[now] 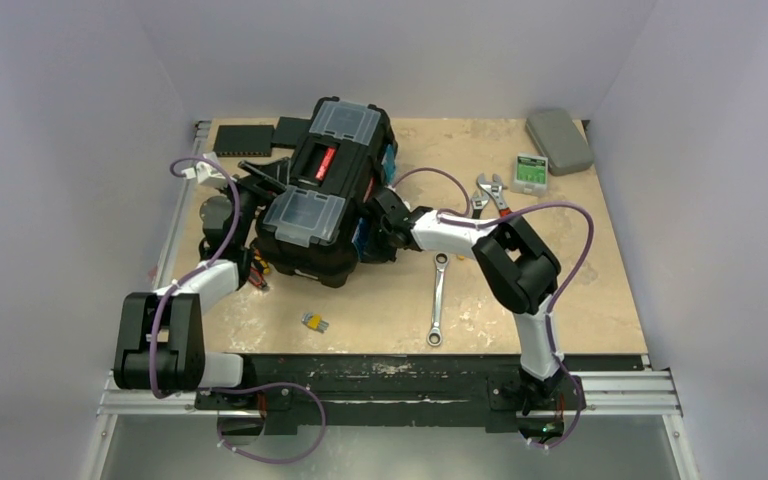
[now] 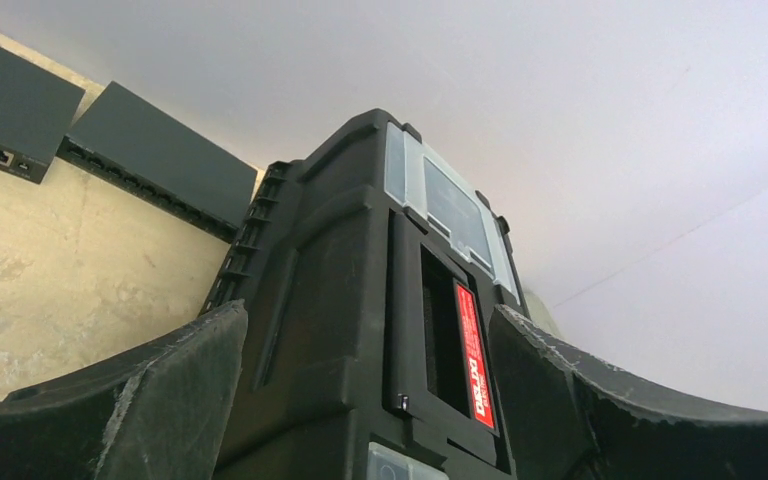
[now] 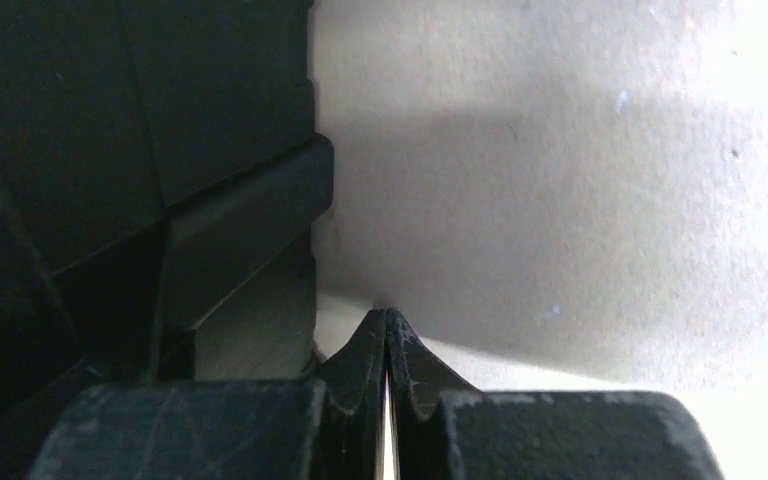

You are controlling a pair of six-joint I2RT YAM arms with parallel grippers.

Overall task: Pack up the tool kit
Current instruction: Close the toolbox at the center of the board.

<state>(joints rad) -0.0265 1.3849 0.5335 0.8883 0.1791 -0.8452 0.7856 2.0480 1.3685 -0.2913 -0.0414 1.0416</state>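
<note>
The black toolbox (image 1: 328, 195) stands left of the table's middle, turned at an angle, with a red-labelled handle (image 1: 322, 161) and two clear-lidded compartments on top. My left gripper (image 1: 260, 186) is open at its left end. In the left wrist view (image 2: 368, 310) the box (image 2: 340, 300) fills the space between and beyond the fingers (image 2: 175, 390). My right gripper (image 1: 382, 216) is shut and empty against the box's right side; its tips (image 3: 388, 316) meet beside the black wall (image 3: 110, 150). A ratchet wrench (image 1: 438, 298) and two adjustable wrenches lie to the right.
Two flat black boxes (image 1: 245, 138) lie behind the toolbox at the left, also in the left wrist view (image 2: 150, 155). A grey case (image 1: 560, 140) and a small green-and-white box (image 1: 530, 173) sit back right. A small yellow item (image 1: 315, 322) lies near the front. Red-handled tools (image 1: 257, 275) lie beside my left arm.
</note>
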